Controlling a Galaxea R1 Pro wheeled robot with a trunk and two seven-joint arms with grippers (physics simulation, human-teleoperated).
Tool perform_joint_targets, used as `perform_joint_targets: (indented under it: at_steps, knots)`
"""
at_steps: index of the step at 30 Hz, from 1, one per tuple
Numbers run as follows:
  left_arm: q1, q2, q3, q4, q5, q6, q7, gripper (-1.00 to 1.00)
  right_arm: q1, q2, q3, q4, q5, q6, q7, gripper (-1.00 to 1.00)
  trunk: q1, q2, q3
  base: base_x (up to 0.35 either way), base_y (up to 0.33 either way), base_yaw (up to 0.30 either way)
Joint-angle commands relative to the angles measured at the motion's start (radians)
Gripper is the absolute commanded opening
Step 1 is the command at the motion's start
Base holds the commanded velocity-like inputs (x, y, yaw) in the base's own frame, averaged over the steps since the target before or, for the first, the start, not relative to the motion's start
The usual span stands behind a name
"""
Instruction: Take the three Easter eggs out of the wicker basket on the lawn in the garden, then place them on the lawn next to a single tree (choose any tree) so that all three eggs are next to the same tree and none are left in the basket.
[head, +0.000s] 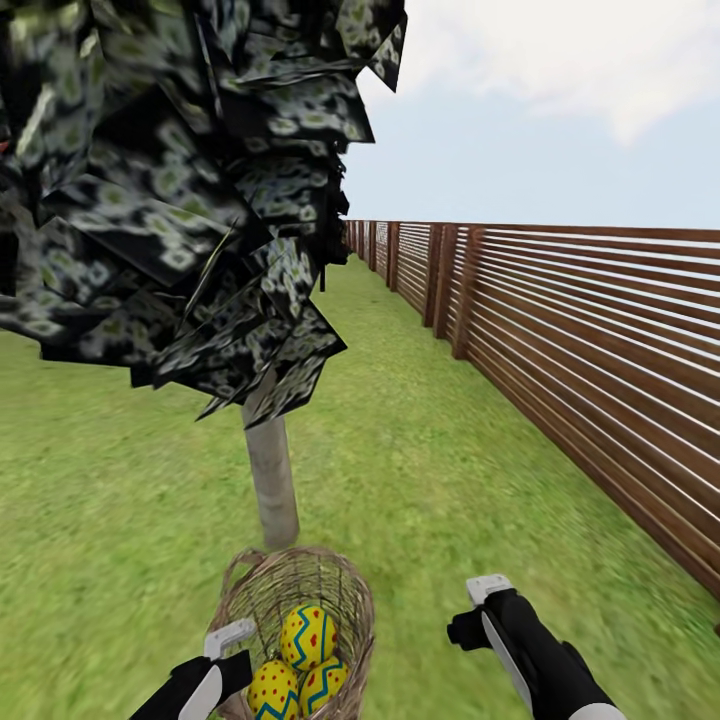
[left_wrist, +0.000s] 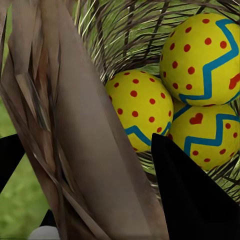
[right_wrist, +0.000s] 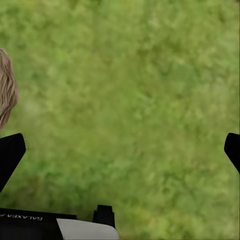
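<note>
The left end effector (head: 232, 655) is gripping the wicker basket (head: 300, 600) by its rim, one finger inside and one outside the weave; the right end effector (right_wrist: 120, 150) is hanging spread wide and empty over the lawn (head: 420, 470). The basket is held up off the grass in front of the tree (head: 272, 480), with the fence (head: 600, 350) off to the right. All three Easter eggs (left_wrist: 200, 90) are lying inside, touching. Best to steady the basket and bring the free right side down on the topmost egg.
</note>
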Motion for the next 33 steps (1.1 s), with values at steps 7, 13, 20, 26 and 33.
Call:
perform_joint_targets:
  at_steps: [7, 13, 20, 26, 33]
  knots:
    - [0.000, 0.001, 0.004, -0.003, 0.008, 0.006, 0.001, -1.00, 0.000, 0.000, 0.004, 0.001, 0.001, 0.005, 0.000, 1.00, -0.027, 0.048, 0.021, 0.000, 0.000, 0.295]
    - [0.000, 0.001, 0.005, -0.003, 0.008, 0.006, 0.001, -1.00, 0.000, 0.001, 0.050, 0.002, 0.000, 0.004, 0.000, 1.00, -0.050, 0.090, 0.039, 0.000, 0.000, 0.295]
    - [0.000, 0.001, 0.003, -0.004, 0.006, 0.006, 0.001, -1.00, 0.000, 0.018, 0.050, 0.037, 0.002, 0.002, -0.001, 1.00, -0.077, 0.139, 0.061, 0.000, 0.000, 0.295]
    - [0.000, 0.001, 0.003, -0.004, 0.006, 0.006, 0.001, -1.00, 0.000, 0.028, 0.050, 0.043, 0.003, 0.001, -0.002, 1.00, -0.100, 0.181, 0.080, 0.000, 0.000, 0.295]
    - [0.000, 0.001, 0.003, -0.004, 0.006, 0.006, 0.001, -1.00, 0.000, 0.028, 0.060, 0.043, 0.003, -0.007, -0.002, 1.00, -0.126, 0.230, 0.102, 0.000, 0.000, 0.295]
